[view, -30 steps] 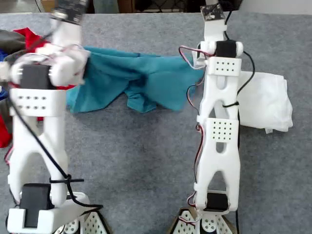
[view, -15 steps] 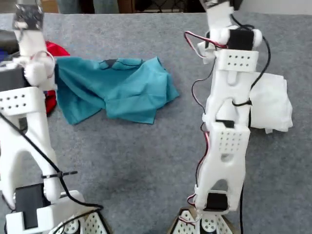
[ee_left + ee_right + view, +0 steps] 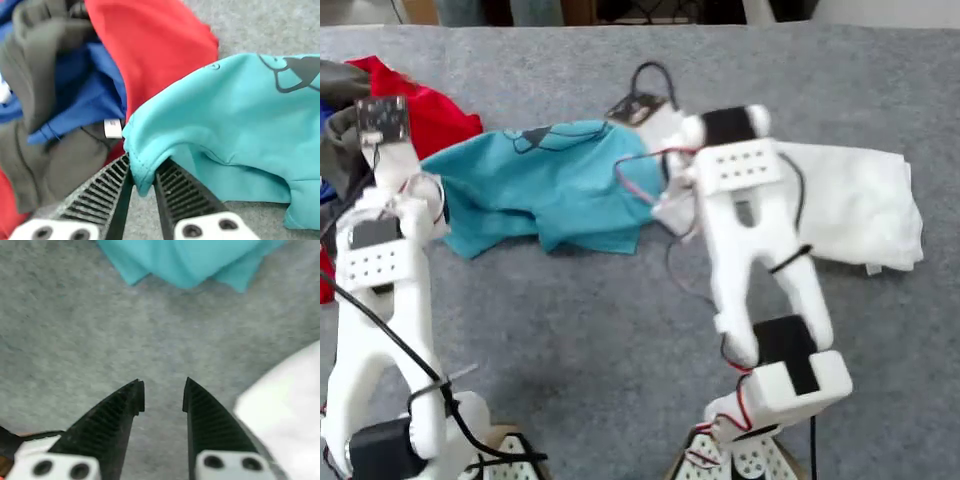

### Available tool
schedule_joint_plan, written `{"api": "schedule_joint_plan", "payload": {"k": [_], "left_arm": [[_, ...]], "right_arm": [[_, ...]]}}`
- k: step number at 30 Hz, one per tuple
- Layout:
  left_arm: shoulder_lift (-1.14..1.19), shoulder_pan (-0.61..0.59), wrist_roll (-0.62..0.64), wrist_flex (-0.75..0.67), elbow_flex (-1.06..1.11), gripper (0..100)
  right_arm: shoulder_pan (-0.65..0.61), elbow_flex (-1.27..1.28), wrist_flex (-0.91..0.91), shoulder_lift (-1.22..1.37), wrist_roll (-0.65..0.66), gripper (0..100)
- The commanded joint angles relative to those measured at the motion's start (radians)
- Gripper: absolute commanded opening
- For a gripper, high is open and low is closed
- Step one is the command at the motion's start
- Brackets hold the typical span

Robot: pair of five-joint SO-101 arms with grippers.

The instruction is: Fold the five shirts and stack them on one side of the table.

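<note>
**Left pinching teal shirt, right spread**

My left gripper (image 3: 143, 172) is clenched on a fold at the edge of the teal shirt (image 3: 540, 185). The shirt lies crumpled on the grey table (image 3: 590, 320), left of centre. Heaped against its left end are a red shirt (image 3: 432, 112), a blue shirt (image 3: 82, 95) and a dark grey shirt (image 3: 42, 30). My right gripper (image 3: 162, 389) hangs with its fingers apart, holding nothing, over bare table between the teal shirt and the white shirt (image 3: 850, 200) on the right side.
</note>
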Motion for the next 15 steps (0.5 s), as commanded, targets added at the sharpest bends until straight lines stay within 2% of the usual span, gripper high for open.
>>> {"api": "schedule_joint_plan", "payload": {"k": [1,5,9,15], "left_arm": [[-0.032,-0.004,0.021,-0.041,0.012,3],[-0.037,0.002,0.046,-0.028,0.030,3],[-0.040,-0.012,0.058,-0.023,0.077,3],[-0.040,-0.039,0.058,-0.025,0.067,3]], "right_arm": [[-0.081,0.016,-0.057,0.047,-0.180,14.1],[-0.146,-0.010,-0.164,0.179,-0.322,13.9],[-0.199,-0.085,-0.193,0.312,-0.465,13.9],[-0.199,-0.228,-0.199,0.483,-0.571,13.9]]}}
